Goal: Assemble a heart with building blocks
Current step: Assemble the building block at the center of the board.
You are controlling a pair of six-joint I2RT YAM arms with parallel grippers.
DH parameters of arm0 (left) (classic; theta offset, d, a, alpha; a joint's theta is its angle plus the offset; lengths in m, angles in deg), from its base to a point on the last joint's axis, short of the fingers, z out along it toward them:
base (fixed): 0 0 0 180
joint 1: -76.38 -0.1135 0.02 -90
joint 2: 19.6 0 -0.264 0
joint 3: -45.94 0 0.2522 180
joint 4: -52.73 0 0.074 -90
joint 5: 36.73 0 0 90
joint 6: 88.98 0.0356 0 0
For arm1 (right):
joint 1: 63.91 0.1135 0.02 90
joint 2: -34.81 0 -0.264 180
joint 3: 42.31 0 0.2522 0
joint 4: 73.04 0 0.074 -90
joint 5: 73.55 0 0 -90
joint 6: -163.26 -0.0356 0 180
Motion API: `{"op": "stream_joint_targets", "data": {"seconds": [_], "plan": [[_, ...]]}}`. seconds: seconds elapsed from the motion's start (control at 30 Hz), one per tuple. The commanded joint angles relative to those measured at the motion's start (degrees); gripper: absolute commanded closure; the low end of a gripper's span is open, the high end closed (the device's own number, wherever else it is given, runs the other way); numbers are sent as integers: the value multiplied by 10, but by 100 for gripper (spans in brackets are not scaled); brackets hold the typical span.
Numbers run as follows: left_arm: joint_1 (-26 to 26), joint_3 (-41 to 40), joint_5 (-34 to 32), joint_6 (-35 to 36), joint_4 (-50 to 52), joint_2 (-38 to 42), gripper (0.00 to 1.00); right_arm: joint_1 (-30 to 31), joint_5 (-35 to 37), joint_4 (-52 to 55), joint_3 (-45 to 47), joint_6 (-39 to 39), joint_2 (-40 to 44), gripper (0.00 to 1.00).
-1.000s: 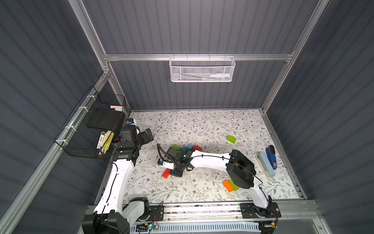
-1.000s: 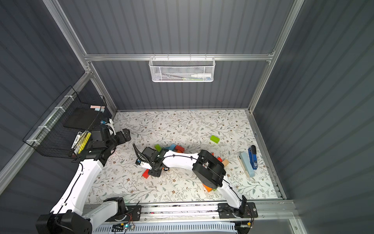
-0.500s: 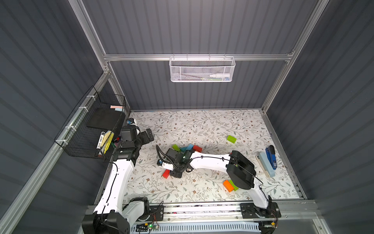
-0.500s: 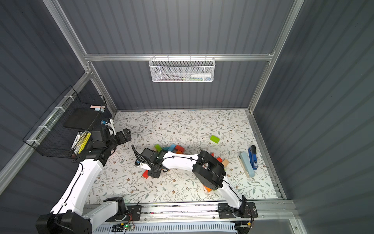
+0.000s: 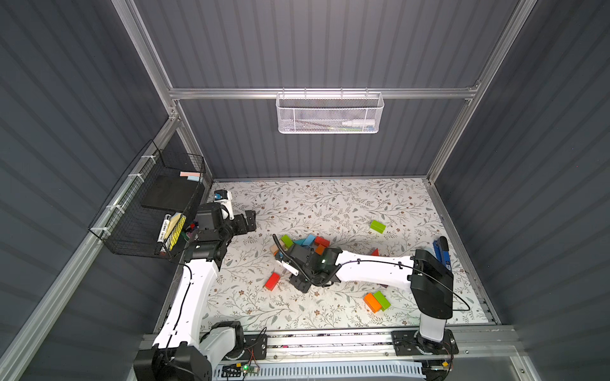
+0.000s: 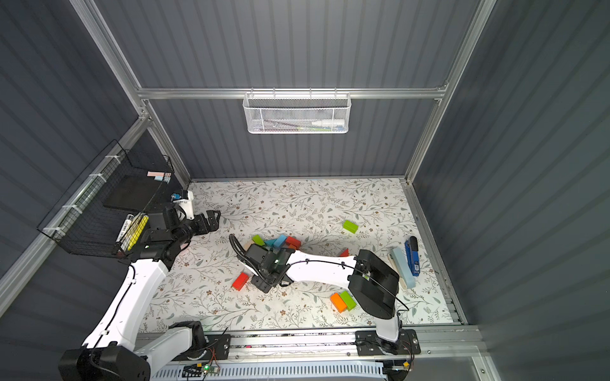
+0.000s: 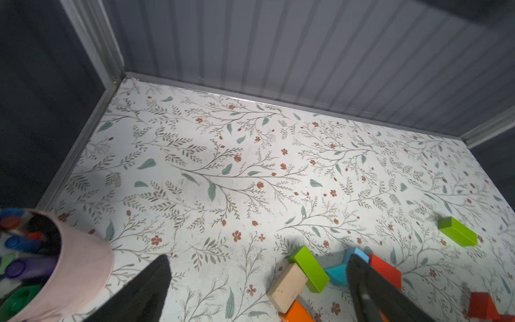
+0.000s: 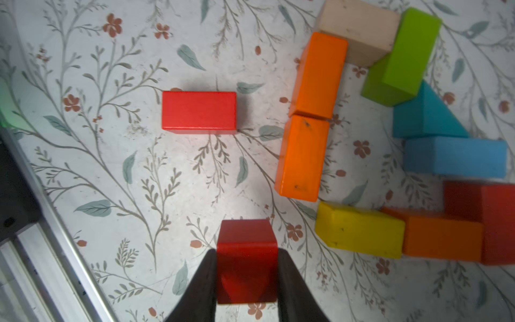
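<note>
Clamping a dark red cube (image 8: 245,237) by two flat opposite faces, the right pincer (image 8: 246,255) hovers near the loose red brick (image 8: 199,111); painted wood, judged light, rigid, slick; whether it clears the table (image 8: 111,172) is unclear; left pincer (image 7: 256,276) gapes empty, farther off.

The left arm (image 5: 194,290) is holding raised, left gripper (image 5: 248,221) gaping wide. The right arm (image 5: 373,269) is reaching low across, right gripper (image 8: 246,259) pinching a red block (image 8: 246,239).

Floral tabletop (image 5: 330,204); building blocks (image 5: 310,240), stapler (image 5: 441,252) atop.
</note>
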Motion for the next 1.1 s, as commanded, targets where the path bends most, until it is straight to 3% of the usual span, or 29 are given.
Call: {"op": "stream_joint_targets", "data": {"seconds": [0.0, 0.37, 1.07], "plan": [[-3, -15, 82, 41, -24, 10, 1, 1, 58, 26, 8, -87, -5, 72], [-3, -15, 88, 43, -19, 10, 1, -6, 79, 27, -24, -116, -67, 73], [-3, -14, 92, 44, -20, 3, 1, -24, 47, -6, -40, -103, -96, 71]]}}
